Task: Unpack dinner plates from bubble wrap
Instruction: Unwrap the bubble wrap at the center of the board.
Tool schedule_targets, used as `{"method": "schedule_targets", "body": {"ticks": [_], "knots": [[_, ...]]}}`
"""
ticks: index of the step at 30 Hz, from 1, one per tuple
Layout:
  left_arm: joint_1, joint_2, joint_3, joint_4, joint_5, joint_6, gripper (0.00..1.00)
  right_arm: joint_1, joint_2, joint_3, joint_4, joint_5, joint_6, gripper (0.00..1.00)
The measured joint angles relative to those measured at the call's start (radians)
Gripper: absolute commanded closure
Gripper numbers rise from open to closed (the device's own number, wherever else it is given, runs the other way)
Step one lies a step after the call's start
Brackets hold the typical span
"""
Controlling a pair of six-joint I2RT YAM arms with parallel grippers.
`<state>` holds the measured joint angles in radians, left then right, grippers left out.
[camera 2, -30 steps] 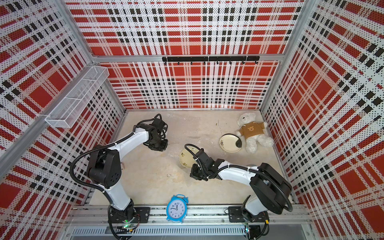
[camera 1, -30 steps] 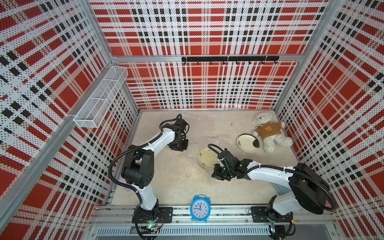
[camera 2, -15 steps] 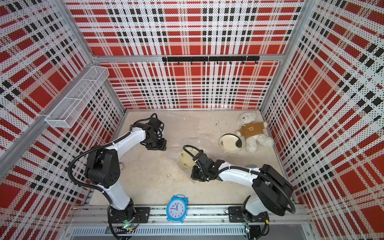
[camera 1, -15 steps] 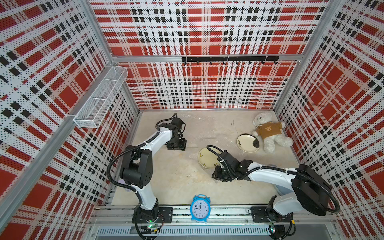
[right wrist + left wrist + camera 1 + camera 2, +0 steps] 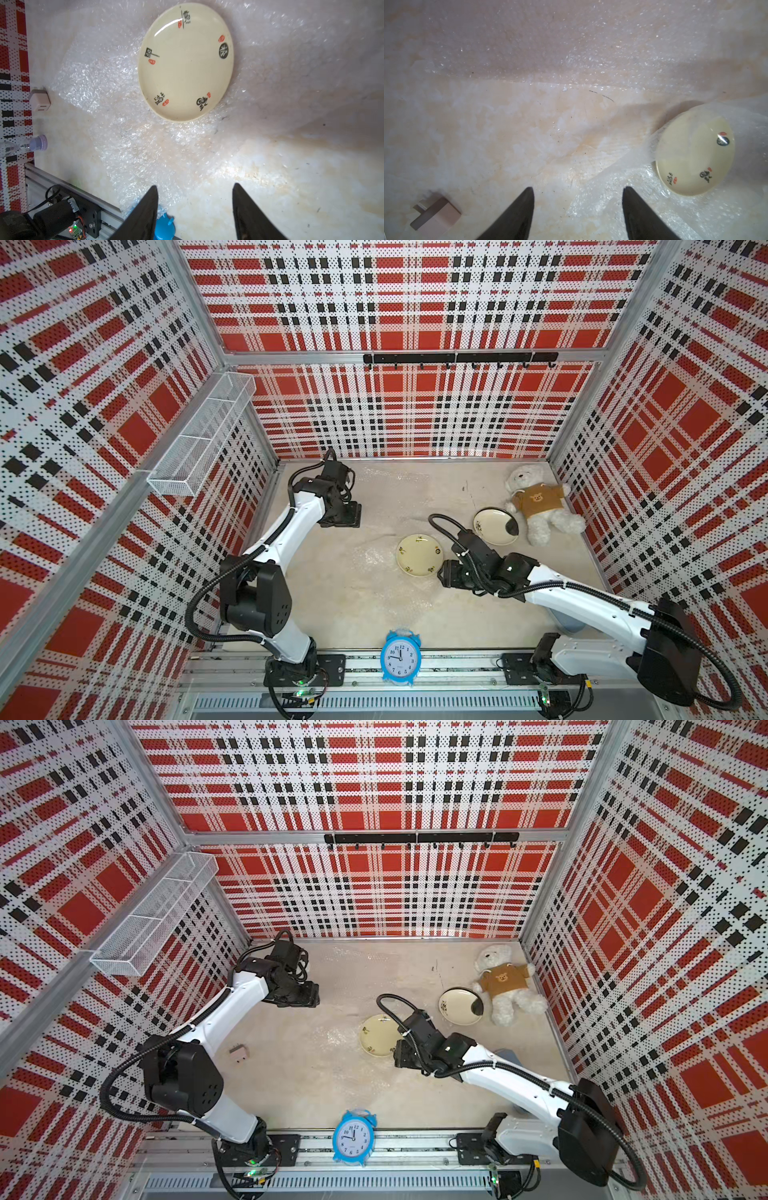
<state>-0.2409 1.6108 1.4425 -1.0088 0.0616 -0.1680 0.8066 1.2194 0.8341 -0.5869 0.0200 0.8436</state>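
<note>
Bubble wrap [image 5: 133, 145] spread around cream plate [image 5: 185, 62] | left fingers [image 5: 519, 214] apart, empty, tilted down | right fingers [image 5: 143, 212] same

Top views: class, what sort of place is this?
Probably a robot test cell: two arms mounted on a metal rail, perforated plaid walls boxing in the floor, props like a teddy bear and alarm clock.

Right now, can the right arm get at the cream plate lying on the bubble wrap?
Probably yes: the open right hand hovers just beside the cream plate, with only low-lying bubble wrap between them.
</note>
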Motion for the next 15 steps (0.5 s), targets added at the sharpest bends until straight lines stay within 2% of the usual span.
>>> {"method": "schedule_targets", "body": {"ticks": [4,8,10,15], "knots": [[-0.060,-0.041,0.008,0.006,0.043,0.009,0.22,-0.148,0.003,0.000,0.039,-0.114,-0.048,0.39],[-0.156,-0.074,-0.011,0.042,0.103,-0.002,0.05,-0.231,0.071,0.043,0.048,-0.198,-0.122,0.35],[-0.199,-0.091,-0.045,0.076,0.130,-0.016,0.00,-0.261,0.115,0.064,0.070,-0.240,-0.156,0.33],[-0.268,-0.117,-0.159,0.167,0.196,-0.063,0.01,-0.328,0.192,0.064,0.143,-0.332,-0.213,0.13]]}}
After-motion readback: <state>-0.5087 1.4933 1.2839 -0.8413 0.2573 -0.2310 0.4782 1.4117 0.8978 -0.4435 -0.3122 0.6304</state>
